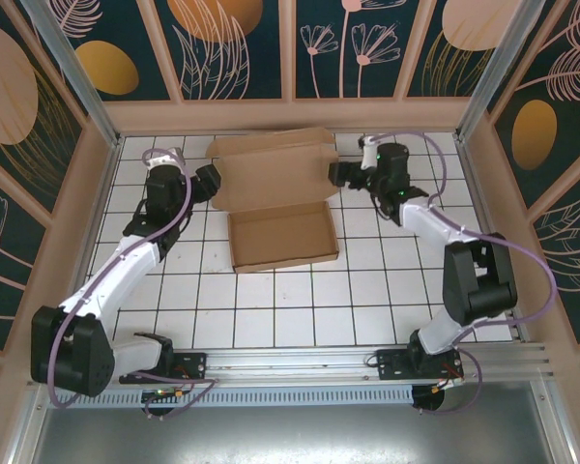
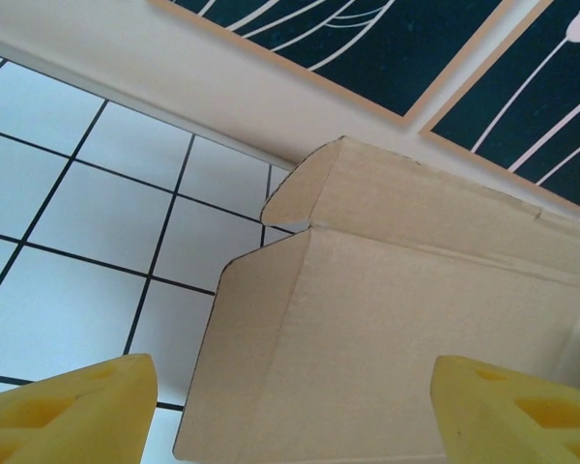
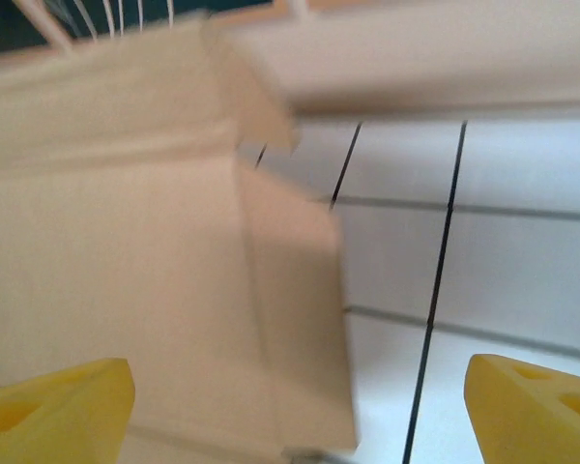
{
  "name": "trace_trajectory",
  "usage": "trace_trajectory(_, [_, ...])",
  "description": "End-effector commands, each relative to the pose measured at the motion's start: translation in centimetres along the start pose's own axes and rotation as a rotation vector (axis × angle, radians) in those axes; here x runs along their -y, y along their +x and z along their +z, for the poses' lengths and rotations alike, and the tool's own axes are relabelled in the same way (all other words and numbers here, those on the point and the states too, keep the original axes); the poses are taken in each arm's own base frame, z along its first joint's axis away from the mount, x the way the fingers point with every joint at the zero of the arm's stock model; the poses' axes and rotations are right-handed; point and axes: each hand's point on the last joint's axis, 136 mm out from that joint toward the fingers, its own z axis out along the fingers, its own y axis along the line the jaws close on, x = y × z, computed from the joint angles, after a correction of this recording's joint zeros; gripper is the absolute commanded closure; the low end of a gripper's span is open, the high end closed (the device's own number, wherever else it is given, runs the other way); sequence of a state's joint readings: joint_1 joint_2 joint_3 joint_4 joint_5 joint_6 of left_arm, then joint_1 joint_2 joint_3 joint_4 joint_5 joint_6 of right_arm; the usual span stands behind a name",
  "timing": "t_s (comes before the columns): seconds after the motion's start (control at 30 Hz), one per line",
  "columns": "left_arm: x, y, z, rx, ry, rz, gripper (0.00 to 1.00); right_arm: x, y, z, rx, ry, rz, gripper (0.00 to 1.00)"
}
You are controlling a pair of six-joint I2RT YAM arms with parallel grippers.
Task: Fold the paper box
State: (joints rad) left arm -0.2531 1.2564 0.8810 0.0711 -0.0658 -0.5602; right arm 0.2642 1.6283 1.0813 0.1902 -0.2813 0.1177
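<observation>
Nearest, the two arm bases sat bolted to a rail at the near edge of a white tiled table. Farther out lay the paper box, plain brown cardboard, its shallow tray toward the arms and its lid spread open toward the back wall. The left gripper hovered at the lid's left edge and the right gripper at its right edge. In the left wrist view, its yellow fingers stood wide apart above the lid's side flap, clamping nothing. The right wrist view was blurred, but its yellow fingers also stood wide apart, over cardboard and bare tile, holding nothing. Beyond rose a wall of dark panels with pale plant drawings.
</observation>
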Motion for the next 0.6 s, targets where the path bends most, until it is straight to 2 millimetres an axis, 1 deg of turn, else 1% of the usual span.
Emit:
trace_trajectory(0.0, [-0.2,-1.2,0.8,0.005,-0.013,0.04,0.26,-0.9,-0.6,1.3,-0.008,-0.177,-0.033,0.11])
trace_trajectory(0.1, [-1.0,-0.5,2.3,-0.032,-0.019,0.059,0.26,-0.2,-0.1,2.4,-0.045,-0.317,0.023,0.15])
trace_trajectory(0.17, [-1.8,-0.2,3.2,-0.05,-0.016,0.053,0.27,0.3,0.5,3.3,-0.074,-0.37,0.046,0.16])
trace_trajectory(0.23, [-2.4,-0.1,3.6,-0.048,-0.006,0.039,0.27,0.5,1.2,4.3,-0.106,-0.413,0.066,0.19])
trace_trajectory(0.3, [-2.0,0.0,3.7,-0.041,0.059,0.053,0.27,0.5,1.9,5.2,-0.126,-0.446,0.072,0.2])
trace_trajectory(0.4, [-2.0,0.7,4.6,-0.081,0.131,0.064,0.28,0.4,2.4,6.1,-0.137,-0.491,0.093,0.24])
trace_trajectory(0.5, [-1.7,1.8,5.7,-0.155,0.242,0.058,0.29,-0.3,2.8,6.5,-0.137,-0.557,0.122,0.35])
trace_trajectory(0.57, [-1.6,2.7,6.4,-0.194,0.27,0.083,0.29,-0.5,2.9,6.6,-0.135,-0.585,0.138,0.44])
